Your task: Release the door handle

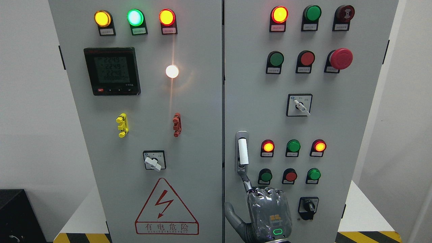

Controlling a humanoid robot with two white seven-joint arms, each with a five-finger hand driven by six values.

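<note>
Your right hand [266,212] sits low on the right cabinet door [337,128], holding nothing: one extended finger [245,180] just touches the bottom of the white door handle [242,152], the others curled. Release looks nearly done; next, draw the finger clear.

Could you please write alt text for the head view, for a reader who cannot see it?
A robot hand reaches up from the bottom edge, one finger extended to the lower end of the white door handle on the right door of a grey electrical cabinet. Both doors carry indicator lamps, push buttons and rotary switches; the left door has a digital meter.
</note>
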